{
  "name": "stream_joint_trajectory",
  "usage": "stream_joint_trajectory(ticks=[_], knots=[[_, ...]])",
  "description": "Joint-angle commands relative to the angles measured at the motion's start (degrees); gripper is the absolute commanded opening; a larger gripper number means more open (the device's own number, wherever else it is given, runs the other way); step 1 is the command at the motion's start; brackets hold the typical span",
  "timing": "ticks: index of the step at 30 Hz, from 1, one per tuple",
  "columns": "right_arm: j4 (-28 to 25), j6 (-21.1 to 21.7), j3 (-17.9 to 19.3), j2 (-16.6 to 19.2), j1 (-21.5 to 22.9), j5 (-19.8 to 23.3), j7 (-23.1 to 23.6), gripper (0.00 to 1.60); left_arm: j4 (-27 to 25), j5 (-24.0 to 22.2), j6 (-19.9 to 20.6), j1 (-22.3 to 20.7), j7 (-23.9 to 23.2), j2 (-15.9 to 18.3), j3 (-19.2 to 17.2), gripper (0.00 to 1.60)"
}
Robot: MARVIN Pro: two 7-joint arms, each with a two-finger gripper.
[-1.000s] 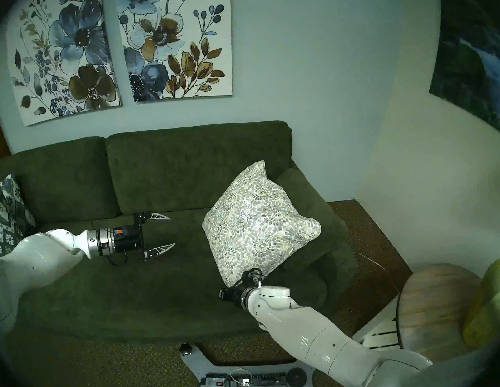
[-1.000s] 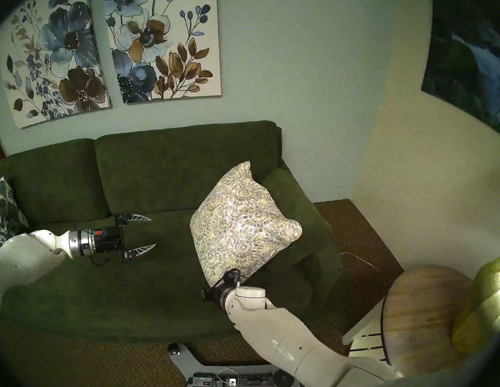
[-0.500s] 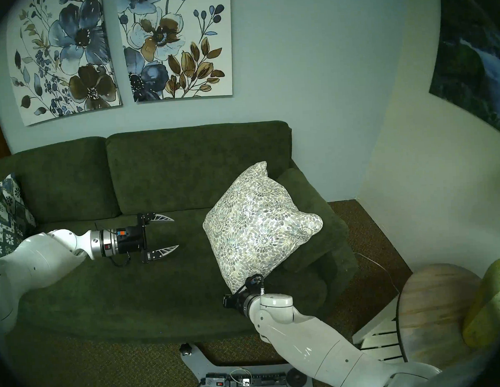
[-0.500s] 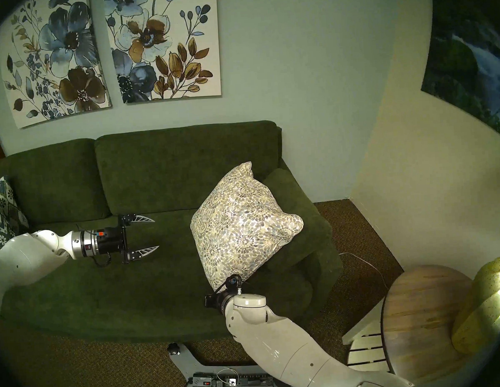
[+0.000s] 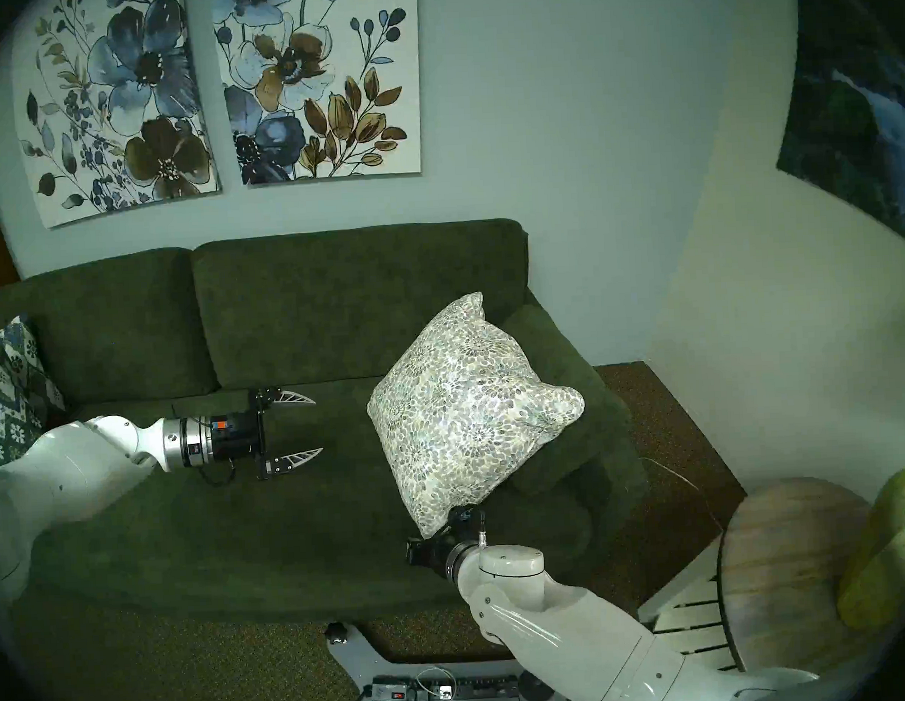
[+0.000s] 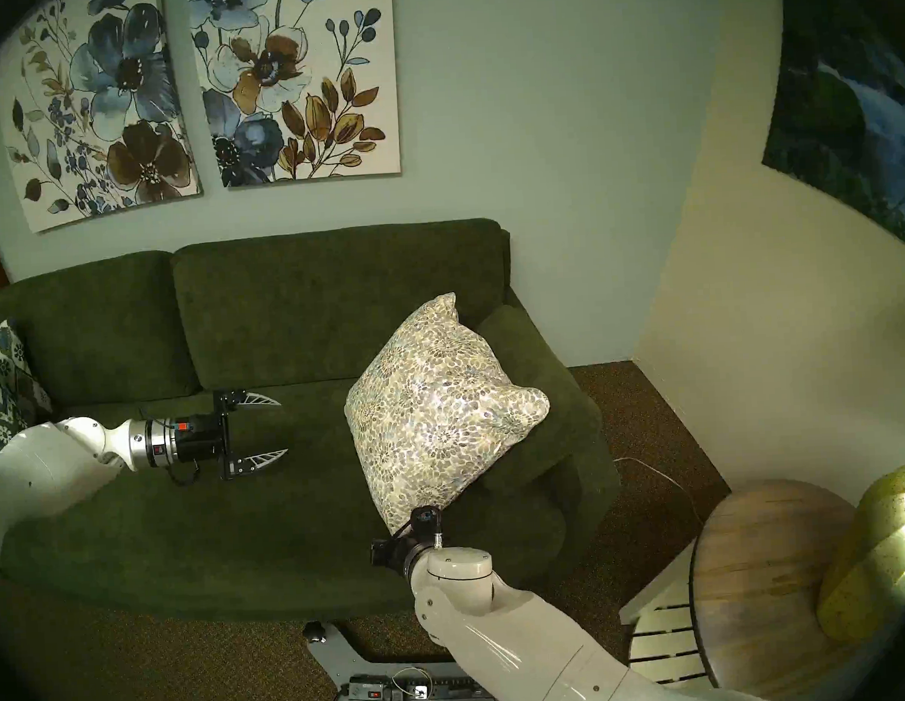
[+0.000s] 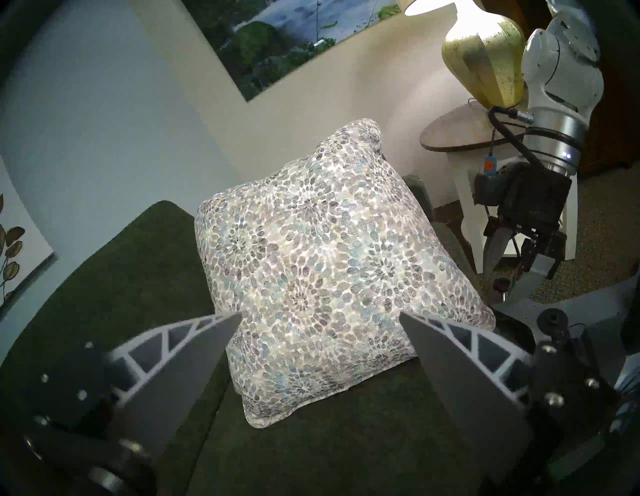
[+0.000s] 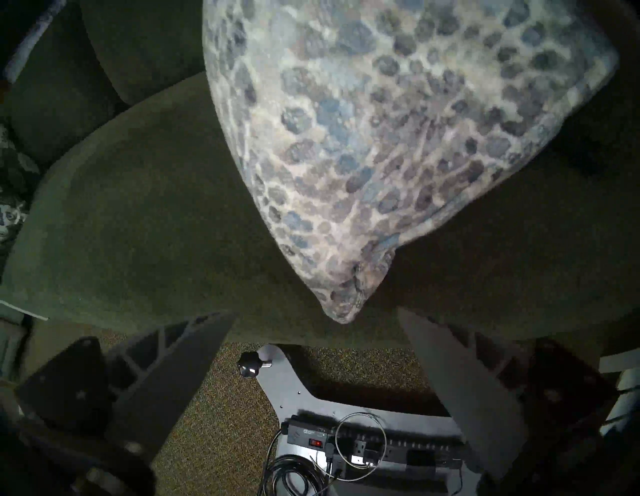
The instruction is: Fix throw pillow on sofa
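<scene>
Robot base: a grey plate on the brown carpet, carrying a power strip and coiled cables, sat nearest, just in front of the sofa.
Right gripper: its jaws stood wide apart and held nothing; the lower corner of the throw pillow hung just beyond the fingertips, apart from them. In the head view only the black gripper body showed, at the seat's front edge below the pillow's bottom corner.
Side table: a round wooden top at the sofa's right end, with a yellow-green lamp standing on it.
Throw pillow: a cream-and-grey pebble print, it stood tilted on one corner on the right seat, leaning against the sofa's right arm, one point up toward the backrest and one out over the arm.
Left gripper: its jaws were spread wide and empty, hovering over the middle of the seat, pointing toward the pillow and well apart from it.
Sofa: dark green, two back cushions, set against the wall.
Zigzag pillow: blue, green and white, propped at the sofa's left end.
Flower canvases: two hung on the wall above the backrest.
</scene>
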Motion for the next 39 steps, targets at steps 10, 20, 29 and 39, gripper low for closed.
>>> stream_joint_trajectory(ticks=[10, 20, 29, 39], knots=[[-13.03, -1.34, 1.24, 5.23, -1.42, -5.10, -6.94, 1.60, -0.45, 0.56, 0.00, -0.60, -0.30, 0.31, -0.31, 1.60], [-20.78, -0.50, 1.58, 9.78, -3.79, -9.01, -12.63, 1.60, -0.76, 1.05, 0.00, -0.61, -0.24, 0.50, -0.34, 1.60], [-28.80, 1.70, 0.56, 14.86, -6.53, -12.81, -16.93, 1.60, -1.00, 1.41, 0.00, -0.63, -0.21, 0.64, -0.38, 1.60], [-36.33, 3.76, 0.36, 20.46, -8.01, -16.71, -20.63, 1.60, -1.24, 1.79, 0.00, -0.65, -0.17, 0.79, -0.41, 1.60]])
